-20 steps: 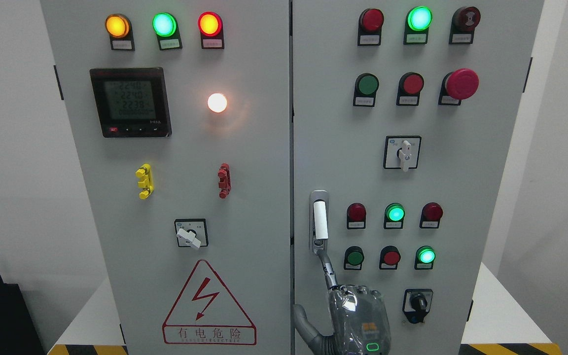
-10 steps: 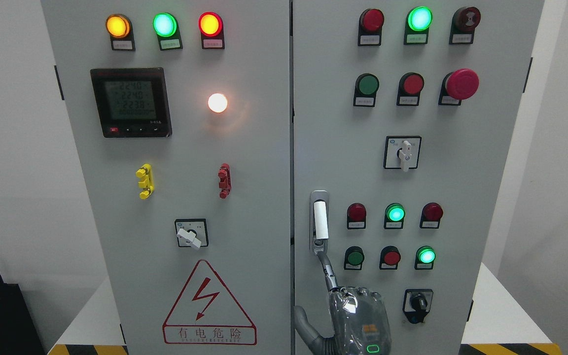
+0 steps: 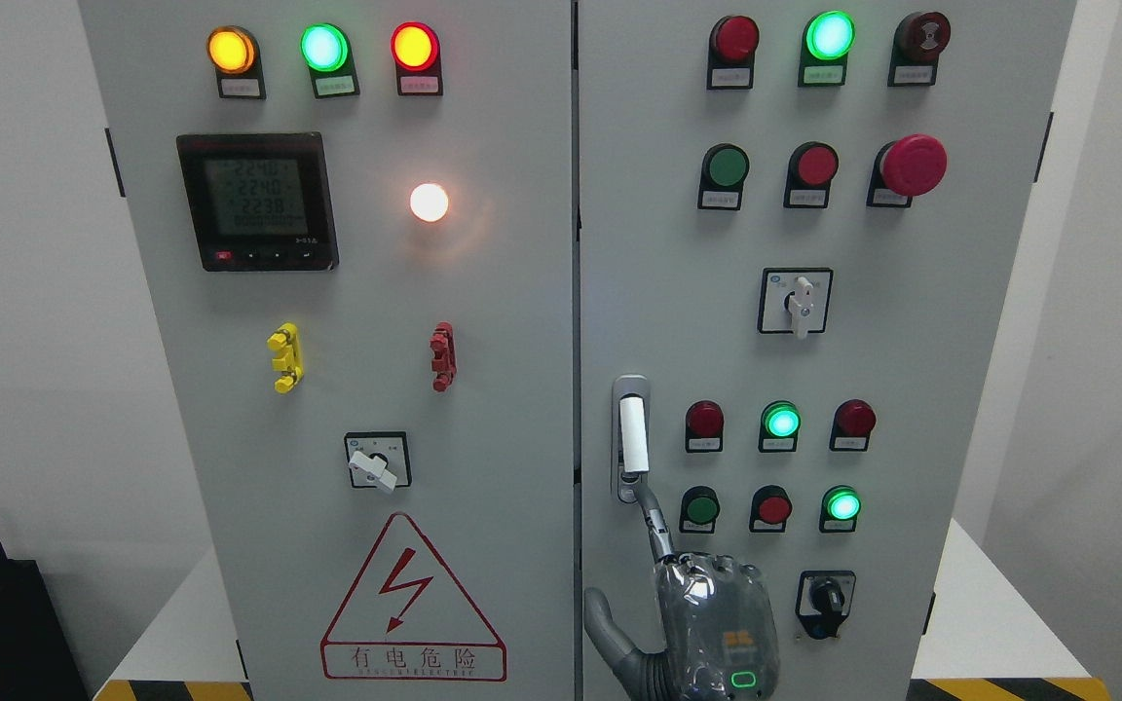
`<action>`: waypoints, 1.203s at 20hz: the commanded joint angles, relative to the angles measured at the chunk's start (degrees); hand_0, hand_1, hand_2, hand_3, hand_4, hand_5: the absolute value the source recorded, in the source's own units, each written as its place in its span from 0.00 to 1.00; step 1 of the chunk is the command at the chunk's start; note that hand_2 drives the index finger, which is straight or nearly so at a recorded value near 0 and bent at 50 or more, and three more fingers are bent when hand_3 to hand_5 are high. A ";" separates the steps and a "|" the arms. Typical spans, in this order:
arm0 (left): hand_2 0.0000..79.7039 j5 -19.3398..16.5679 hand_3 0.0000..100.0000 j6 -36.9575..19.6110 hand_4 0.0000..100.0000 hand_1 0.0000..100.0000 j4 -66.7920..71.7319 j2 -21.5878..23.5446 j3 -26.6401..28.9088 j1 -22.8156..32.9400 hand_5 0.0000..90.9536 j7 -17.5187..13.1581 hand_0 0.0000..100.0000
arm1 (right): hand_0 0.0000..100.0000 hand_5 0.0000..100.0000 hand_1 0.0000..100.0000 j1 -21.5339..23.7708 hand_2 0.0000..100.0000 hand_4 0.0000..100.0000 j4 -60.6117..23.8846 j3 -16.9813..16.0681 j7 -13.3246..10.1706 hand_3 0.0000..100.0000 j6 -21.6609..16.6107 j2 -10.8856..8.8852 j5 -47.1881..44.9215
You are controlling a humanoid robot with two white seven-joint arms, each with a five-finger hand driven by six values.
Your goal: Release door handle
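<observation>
Robot hand [image 3: 707, 623] index fingertip touching door handle [image 3: 632, 438].

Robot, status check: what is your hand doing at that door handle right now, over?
Right hand below door handle, one finger extended up to its lower end, not gripping. Left hand out of view. Cabinet door shut. Nothing in the way.

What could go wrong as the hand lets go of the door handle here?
One finger of the right hand reaches up to the foot of the door handle, so pulling away could snag it. The buttons and the black switch sit close beside the hand and might get knocked.
</observation>
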 commanded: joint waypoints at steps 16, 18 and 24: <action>0.00 0.00 0.00 0.12 0.00 0.39 0.97 0.00 0.62 0.00 0.00 -0.03 0.12 | 0.46 0.94 0.02 0.38 0.91 0.91 -3.72 -3.18 -0.49 1.00 -1.18 0.13 -0.10; 0.00 0.00 0.00 0.12 0.00 0.39 0.97 0.00 0.62 0.00 0.00 -0.03 0.12 | 0.45 0.94 0.01 -0.41 0.91 0.91 -3.72 -3.01 -0.31 1.00 -1.18 0.04 0.17; 0.00 0.00 0.00 0.12 0.00 0.39 0.97 0.00 0.62 0.00 0.00 -0.03 0.12 | 0.42 0.94 0.00 -3.75 0.92 0.92 -3.28 -2.57 1.71 1.00 -0.22 0.13 1.22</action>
